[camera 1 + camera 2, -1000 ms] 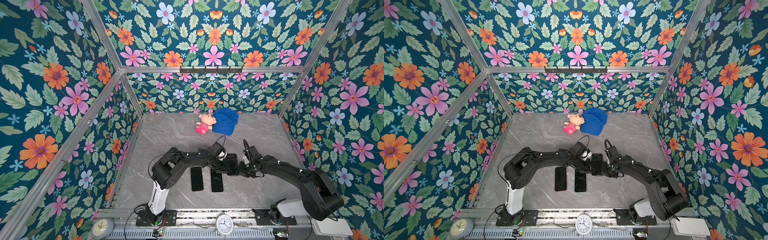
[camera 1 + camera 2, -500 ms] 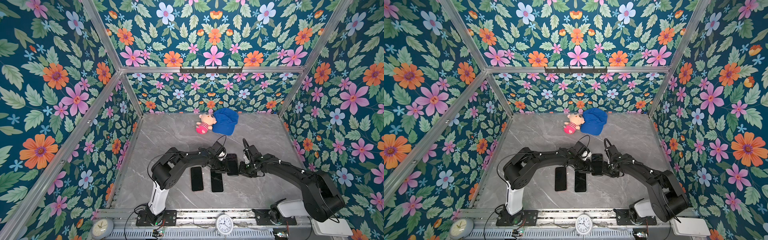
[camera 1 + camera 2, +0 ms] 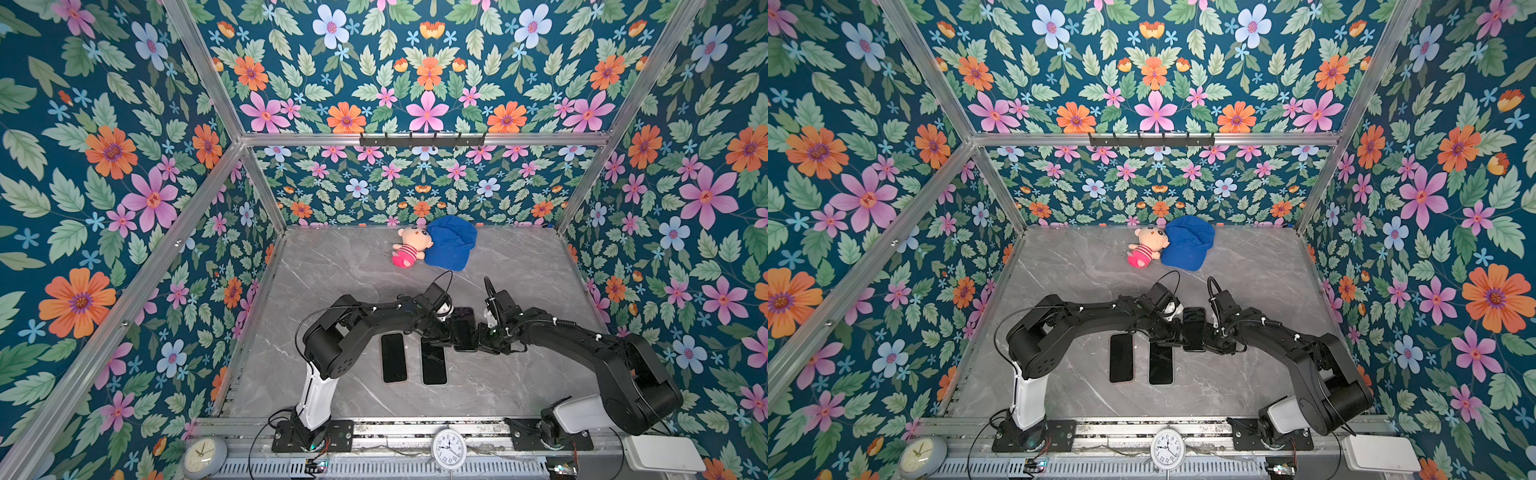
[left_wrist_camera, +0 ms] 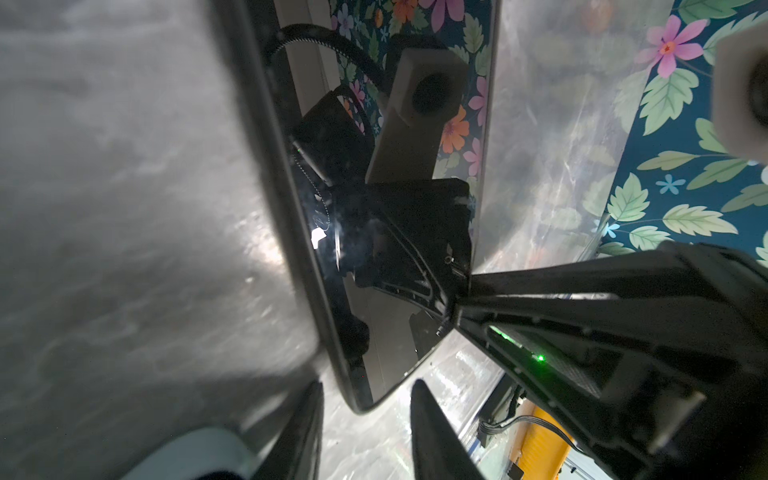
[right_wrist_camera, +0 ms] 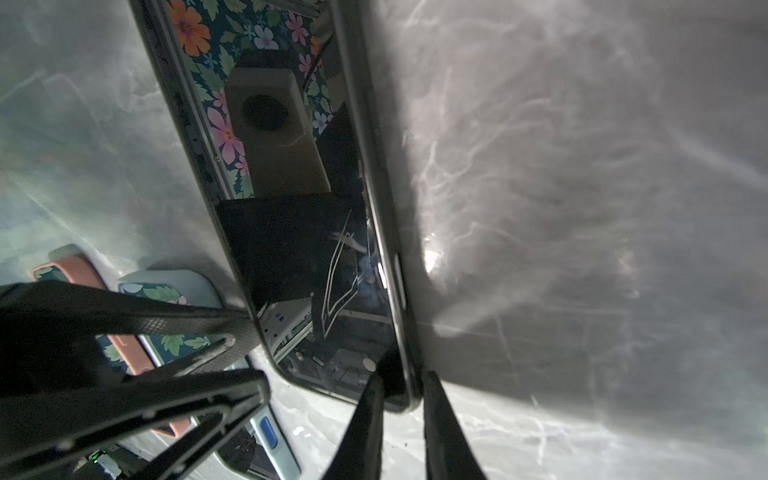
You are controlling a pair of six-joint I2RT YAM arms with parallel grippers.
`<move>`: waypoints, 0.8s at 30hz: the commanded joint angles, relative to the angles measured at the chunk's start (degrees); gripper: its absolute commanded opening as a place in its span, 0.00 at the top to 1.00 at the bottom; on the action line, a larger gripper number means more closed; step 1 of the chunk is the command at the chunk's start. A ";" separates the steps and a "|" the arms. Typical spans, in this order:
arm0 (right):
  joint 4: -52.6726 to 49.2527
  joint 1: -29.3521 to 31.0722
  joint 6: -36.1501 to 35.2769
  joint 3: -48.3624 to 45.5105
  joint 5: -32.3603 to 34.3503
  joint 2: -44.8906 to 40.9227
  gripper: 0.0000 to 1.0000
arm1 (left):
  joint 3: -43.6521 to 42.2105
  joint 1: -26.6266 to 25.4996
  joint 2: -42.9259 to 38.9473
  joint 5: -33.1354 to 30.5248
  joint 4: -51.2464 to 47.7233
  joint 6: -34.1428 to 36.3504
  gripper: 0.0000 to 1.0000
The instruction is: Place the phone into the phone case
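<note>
Phone (image 3: 464, 328): seen in both top views directly between the two claws, its dark glass turned upward over the grey marble table (image 3: 332, 282).
Left claw (image 4: 365, 384): set at the phone's edge on its own side. In the left wrist view one finger is seen at each face of the phone's corner. The claw is part open, not closed on the phone.
Right claw (image 5: 404, 376): set at the opposite edge, facing the left claw. In the right wrist view its two fingers stand slightly open about the phone's edge, so the phone is not yet gripped.
Phone case: cannot be told apart from the dark rim (image 4: 284, 208) seen along the phone's long edge.
Orange-rimmed slab (image 3: 393, 357): laid flat on the base side of the left claw, apart from it.
Pale-rimmed slab (image 3: 433, 359): laid parallel, just beside the orange-rimmed slab. Its far end is hidden beneath the left claw's wrist.
Plush doll (image 3: 409, 251) and blue cap (image 3: 451, 247): placed touching each other, well beyond both claws, by the back wall.
</note>
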 commanded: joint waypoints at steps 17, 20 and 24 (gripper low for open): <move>-1.44 -0.01 -0.07 -0.17 1.07 -1.07 0.92 | -0.71 -0.08 -0.55 -1.52 -1.04 0.34 0.62; -4.50 -0.02 -0.41 1.39 3.49 -3.52 0.86 | -0.13 0.29 -2.44 -3.06 -2.17 0.68 0.62; -4.69 -0.27 -1.45 4.55 5.76 -2.55 0.70 | 2.13 2.64 -3.02 -3.42 -2.78 1.70 0.60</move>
